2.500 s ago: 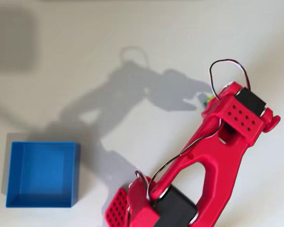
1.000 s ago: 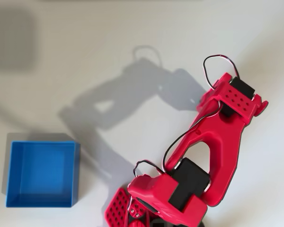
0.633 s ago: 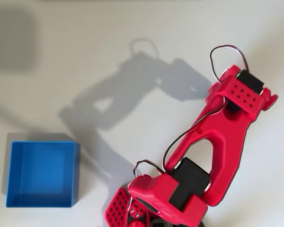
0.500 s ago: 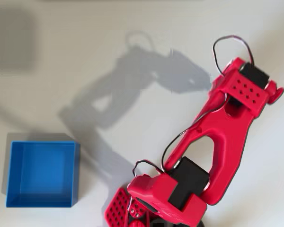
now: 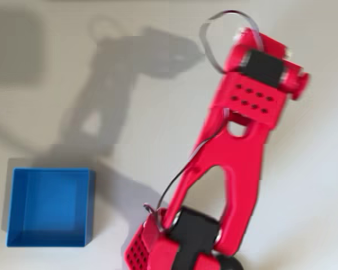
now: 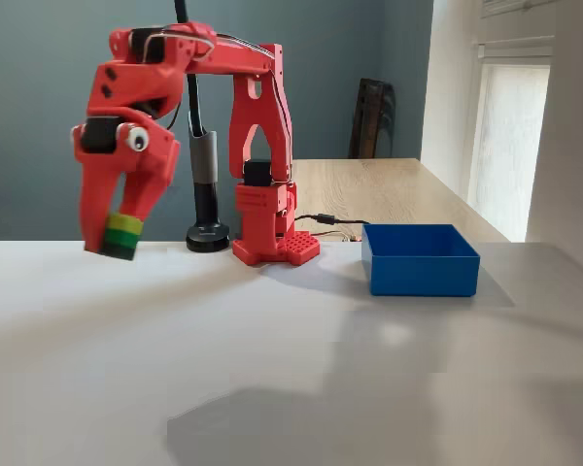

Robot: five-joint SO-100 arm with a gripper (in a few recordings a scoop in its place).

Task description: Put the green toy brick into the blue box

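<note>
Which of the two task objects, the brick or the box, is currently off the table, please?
The green toy brick, held up by the gripper; the blue box rests on the table.

Arm (image 6: 257,146): red moulded plastic, matt, with perforated panels and black motor housings. Blue box (image 6: 420,258): smooth plastic, slight sheen. Green toy brick (image 6: 122,234): smooth plastic, two green tones. Table (image 6: 291,369): matt white surface. Rear table (image 6: 379,189): light wood grain.

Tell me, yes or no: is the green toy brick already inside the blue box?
No. In the fixed view the green toy brick is held in the end effector, above the table and far left of the blue box.
</note>
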